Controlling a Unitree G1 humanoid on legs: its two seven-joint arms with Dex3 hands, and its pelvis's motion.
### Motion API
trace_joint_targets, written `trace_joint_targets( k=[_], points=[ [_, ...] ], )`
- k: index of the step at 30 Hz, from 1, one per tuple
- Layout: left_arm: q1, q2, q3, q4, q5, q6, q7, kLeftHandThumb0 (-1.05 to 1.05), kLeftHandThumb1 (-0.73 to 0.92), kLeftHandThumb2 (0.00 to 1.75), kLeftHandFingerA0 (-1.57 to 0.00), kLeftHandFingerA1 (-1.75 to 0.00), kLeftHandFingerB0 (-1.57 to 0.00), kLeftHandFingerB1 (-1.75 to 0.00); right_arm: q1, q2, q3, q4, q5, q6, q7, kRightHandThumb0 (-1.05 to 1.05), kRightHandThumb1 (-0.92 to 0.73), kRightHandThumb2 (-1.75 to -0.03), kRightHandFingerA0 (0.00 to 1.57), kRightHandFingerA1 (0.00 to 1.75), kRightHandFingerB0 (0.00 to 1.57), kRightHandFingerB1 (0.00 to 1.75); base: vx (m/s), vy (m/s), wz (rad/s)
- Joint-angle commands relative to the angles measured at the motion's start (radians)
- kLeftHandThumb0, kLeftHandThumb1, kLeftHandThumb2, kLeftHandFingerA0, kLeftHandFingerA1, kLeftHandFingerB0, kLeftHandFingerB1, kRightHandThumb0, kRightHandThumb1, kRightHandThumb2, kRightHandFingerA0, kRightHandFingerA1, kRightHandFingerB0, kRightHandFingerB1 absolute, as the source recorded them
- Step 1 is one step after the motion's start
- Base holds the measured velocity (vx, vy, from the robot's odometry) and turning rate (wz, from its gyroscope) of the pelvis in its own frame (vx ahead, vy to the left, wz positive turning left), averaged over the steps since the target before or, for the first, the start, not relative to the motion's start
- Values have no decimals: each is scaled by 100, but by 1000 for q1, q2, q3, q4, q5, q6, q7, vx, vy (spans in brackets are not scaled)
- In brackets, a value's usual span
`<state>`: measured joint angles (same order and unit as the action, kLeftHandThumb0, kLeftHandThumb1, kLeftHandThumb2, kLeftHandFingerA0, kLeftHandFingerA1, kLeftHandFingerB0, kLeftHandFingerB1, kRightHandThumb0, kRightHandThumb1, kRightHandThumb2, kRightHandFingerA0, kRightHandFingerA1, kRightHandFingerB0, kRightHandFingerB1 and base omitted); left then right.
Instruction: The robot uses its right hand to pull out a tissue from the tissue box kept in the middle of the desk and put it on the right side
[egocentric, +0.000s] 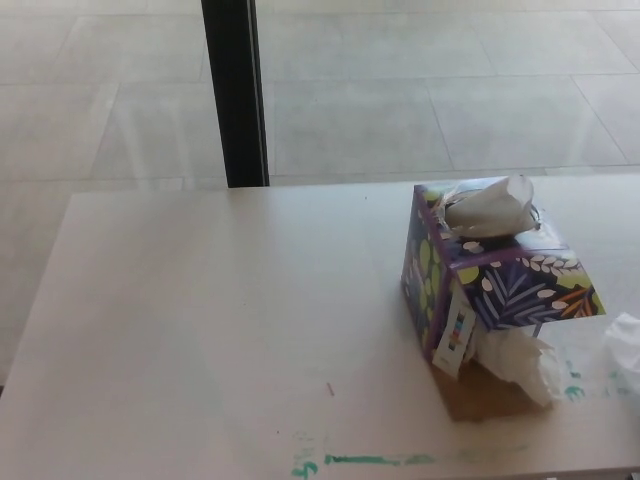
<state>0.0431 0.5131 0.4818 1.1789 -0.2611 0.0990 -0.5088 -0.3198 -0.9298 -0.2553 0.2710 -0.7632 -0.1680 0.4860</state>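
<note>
The tissue box (495, 280) stands on the right part of the table (220, 330), a purple carton printed with leaves in white, green and orange. It sits flat, the flap at its near end open and lifted. A white tissue (490, 208) pokes up out of the opening in its top, bunched and leaning toward the right. A white label with coloured marks (456, 335) hangs at the box's near left corner. At the box's near end a crumpled tissue (522, 362) lies against it, resting on what seems to be a brown flat piece (480, 398), perhaps cardboard; the view is too soft to be sure. Further right, at the very edge of the picture and apart from the box, a second loose tissue (625, 340) lies on the table, only partly in view.

Neither hand of the robot shows, so whether their fingers are apart or together cannot be told.

Green marks (365, 460) run along the table's near edge. Beyond the far edge lies a pale tiled floor (420, 90), with a black upright post (234, 90) standing behind the table.
</note>
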Motion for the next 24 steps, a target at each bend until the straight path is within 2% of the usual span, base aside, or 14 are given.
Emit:
trace_joint_targets(
  k=[1,4,7,8,9,11,12,13,16,17,18,20,21,24],
  points=[
    [24,12,15,0,-20,-11,14,-67,58,58,-51,-60,-51,-46,453,562,-693,163,576,93,-427,-51,-53,-55,86,99,67,59,0,0,0],
    [16,5,17,19,-20,-16,19,-64,60,58,-52,-59,-51,-45,420,615,-683,282,570,105,-522,-46,-56,-57,91,110,62,62,0,0,0],
    [25,10,23,5,-28,-12,8,-68,59,57,-53,-61,-48,-45,440,686,-681,375,579,60,-582,-49,-56,-58,79,119,61,77,0,0,0],
    [23,10,34,8,-39,-1,7,-67,43,87,-49,-66,-43,-57,462,690,-678,382,567,71,-562,-50,-58,-57,64,110,58,76,0,0,0],
    [25,9,32,0,-38,0,6,-66,58,57,-51,-62,-49,-47,462,682,-683,412,565,71,-563,-49,-56,-58,69,125,58,79,0,0,0],
    [26,15,28,2,-32,-3,10,-66,58,58,-51,-61,-50,-47,459,678,-687,452,552,57,-586,-49,-57,-57,68,119,58,80,0,0,0],
    [30,16,22,0,-24,-6,15,-66,59,58,-53,-59,-50,-45,443,669,-731,498,588,68,-596,-48,-62,-58,46,113,52,82,0,0,0],
    [31,17,19,1,-21,-9,15,-66,60,58,-51,-59,-49,-44,431,666,-762,512,606,90,-608,-51,-60,-59,60,123,55,81,0,0,0],
    [36,19,15,3,-15,-18,14,-68,61,59,-52,-60,-49,-45,423,662,-797,519,609,115,-616,-50,-60,-59,53,128,50,81,0,0,0],
    [37,18,20,4,-21,-14,10,-70,45,88,-48,-65,-43,-56,419,654,-810,546,611,93,-649,-50,-61,-60,55,141,48,87,0,0,0],
    [37,19,19,4,-21,-11,11,-69,58,58,-50,-58,-47,-44,421,644,-821,559,610,93,-654,-50,-62,-61,55,140,46,86,0,0,0],
    [45,15,11,6,-11,-28,9,-70,60,58,-51,-57,-49,-44,408,633,-883,593,669,64,-660,-47,-63,-59,47,124,44,94,0,0,0],
    [47,15,12,6,-12,-26,10,-70,59,58,-51,-57,-49,-44,401,622,-896,609,670,68,-679,-46,-62,-59,59,130,46,92,0,0,0],
    [51,17,8,-5,-9,-19,13,-69,60,59,-50,-56,-46,-43,426,600,-894,651,650,55,-657,-55,-63,-62,62,135,45,97,0,0,0]
  ],
)
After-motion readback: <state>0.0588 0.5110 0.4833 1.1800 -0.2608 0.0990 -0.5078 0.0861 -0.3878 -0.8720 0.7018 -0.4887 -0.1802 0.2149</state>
